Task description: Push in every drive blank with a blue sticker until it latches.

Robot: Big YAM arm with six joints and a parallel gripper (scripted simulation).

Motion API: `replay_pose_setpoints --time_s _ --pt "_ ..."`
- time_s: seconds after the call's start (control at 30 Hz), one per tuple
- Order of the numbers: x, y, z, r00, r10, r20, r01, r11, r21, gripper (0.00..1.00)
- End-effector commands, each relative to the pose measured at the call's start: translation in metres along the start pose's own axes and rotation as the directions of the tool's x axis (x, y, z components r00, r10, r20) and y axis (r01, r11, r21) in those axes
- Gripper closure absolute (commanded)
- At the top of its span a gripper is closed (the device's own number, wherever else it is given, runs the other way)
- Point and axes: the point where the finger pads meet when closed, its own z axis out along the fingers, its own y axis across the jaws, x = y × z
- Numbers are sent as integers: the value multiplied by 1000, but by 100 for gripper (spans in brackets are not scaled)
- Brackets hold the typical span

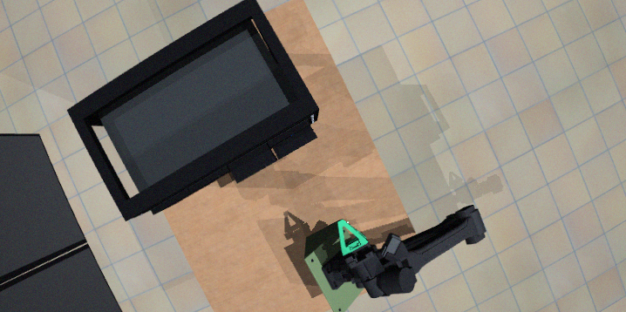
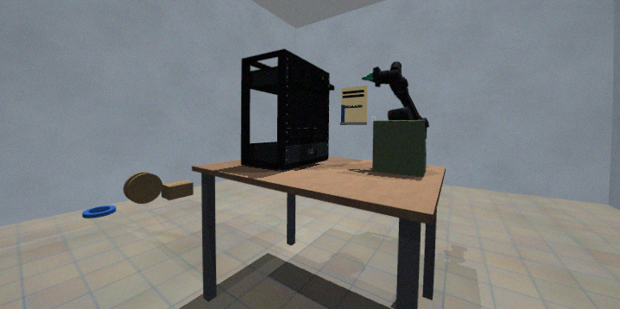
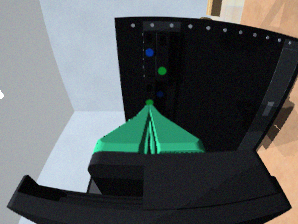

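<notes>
A black open-frame rack (image 1: 192, 104) stands on the wooden table (image 1: 302, 187); it also shows in the side view (image 2: 283, 110) and in the wrist view (image 3: 206, 90). Some drive blanks (image 1: 280, 148) jut out of its front face. In the wrist view a blue sticker (image 3: 149, 51) sits above a green sticker (image 3: 161, 70) on the rack's front. My gripper (image 1: 347, 225), with green fingers, is shut and empty. It hovers high, well apart from the rack's front, pointing at it; it also shows in the side view (image 2: 366, 76) and in the wrist view (image 3: 149, 106).
My arm stands on a green box (image 2: 398, 147) at the table's near end. A tan wall poster (image 2: 354, 104) hangs behind. A dark cabinet (image 1: 39, 231) stands beside the table. A blue ring (image 2: 98, 211), a brown disc (image 2: 142, 187) and a block (image 2: 176, 189) lie on the floor.
</notes>
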Motion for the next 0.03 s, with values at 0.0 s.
replay_pose_setpoints --time_s 0.0 --pt "-12 19 -23 998 59 -12 -59 998 -9 100"
